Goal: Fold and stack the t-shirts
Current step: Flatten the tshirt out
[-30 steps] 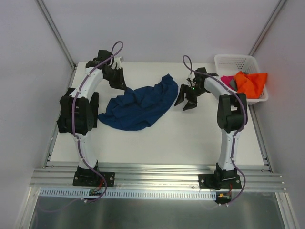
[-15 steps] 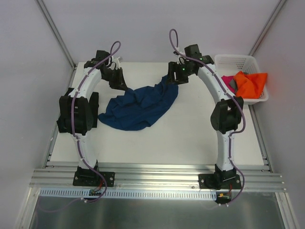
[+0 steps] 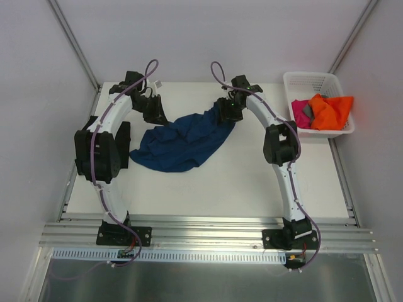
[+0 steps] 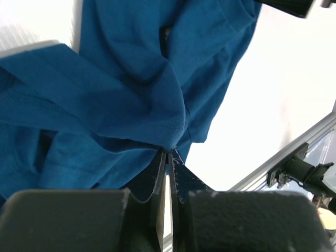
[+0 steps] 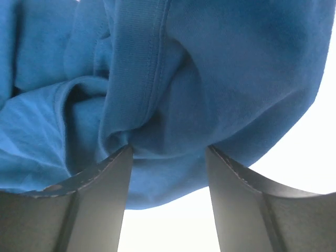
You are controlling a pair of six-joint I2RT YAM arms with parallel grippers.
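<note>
Evidently, nothing is folded yet. The crumpled navy blue cloth t-shirt (image 3: 186, 139) is spread between the grippers. It is clamped by the left gripper (image 4: 168, 153) and straddled by the parted jaws of the right gripper (image 5: 168, 150). A bright orange cloth shirt (image 3: 332, 110) and a magenta cloth shirt (image 3: 299, 108) are left in the white lattice basket (image 3: 296, 80) beyond the right gripper.

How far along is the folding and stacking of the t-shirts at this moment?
Done: nothing is folded or stacked yet. In hand: the navy t-shirt lies crumpled on the table; the left gripper is shut on one edge, the right gripper is open with the opposite edge between its jaws. Left: fold it, then the orange shirt, magenta shirt and grey shirt in the white basket.
</note>
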